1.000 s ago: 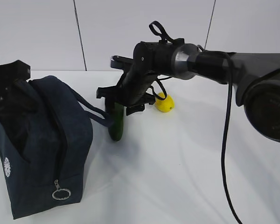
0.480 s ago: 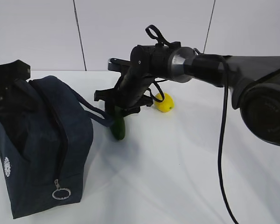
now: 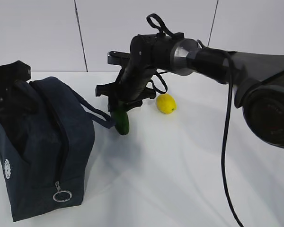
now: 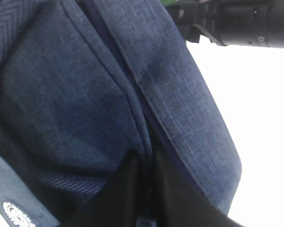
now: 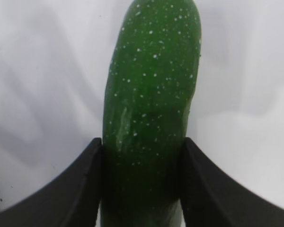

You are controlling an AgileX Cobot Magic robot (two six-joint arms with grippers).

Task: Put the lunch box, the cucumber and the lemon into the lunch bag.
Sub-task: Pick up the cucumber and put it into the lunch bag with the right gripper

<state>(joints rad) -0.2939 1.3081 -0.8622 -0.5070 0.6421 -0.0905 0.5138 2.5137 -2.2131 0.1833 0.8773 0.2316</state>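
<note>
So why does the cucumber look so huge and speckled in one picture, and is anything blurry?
Right wrist view: the cucumber sits right at the lens between the end effector's fingers, so it looms large, pale flecks showing. Left wrist view: lunch bag fabric fills the frame, slightly soft. Exterior view: even light, faint shadows on the table.

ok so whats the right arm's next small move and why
Probably lift the cucumber and carry it left toward the lunch bag. The right gripper has both fingers against its sides, and its tip hangs just above the table.
</note>
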